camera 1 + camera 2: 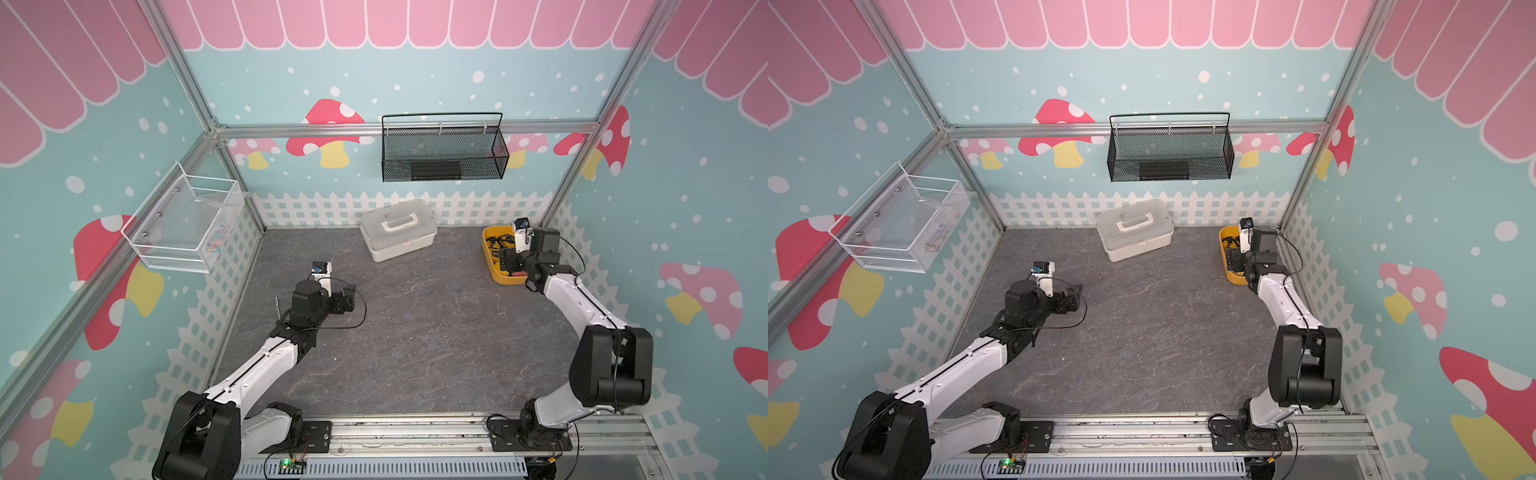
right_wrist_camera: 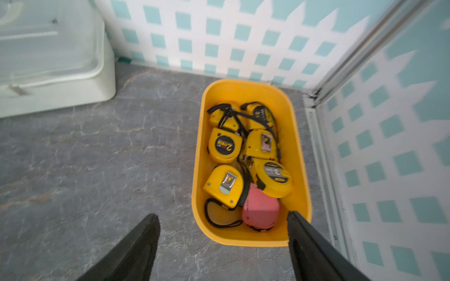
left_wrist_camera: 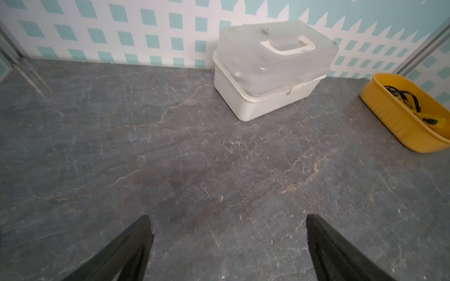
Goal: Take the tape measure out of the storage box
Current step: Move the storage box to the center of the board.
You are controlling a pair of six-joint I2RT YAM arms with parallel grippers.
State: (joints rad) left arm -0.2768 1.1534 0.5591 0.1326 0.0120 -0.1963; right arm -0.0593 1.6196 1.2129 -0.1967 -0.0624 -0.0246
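Your left gripper [image 3: 229, 216] gapes wide over the table [image 3: 170, 158]. Your right gripper [image 2: 222, 215] is parted too, holding nothing, with one fingertip over the near rim of the storage box [image 2: 201, 160]. The tape measures [image 2: 225, 146] lie inside, just beyond the tips.

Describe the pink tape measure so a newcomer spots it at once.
Look to the far right corner of the table, where the orange-yellow storage box sits. At its end nearest the right gripper lies the pink tape measure, the only one not yellow.
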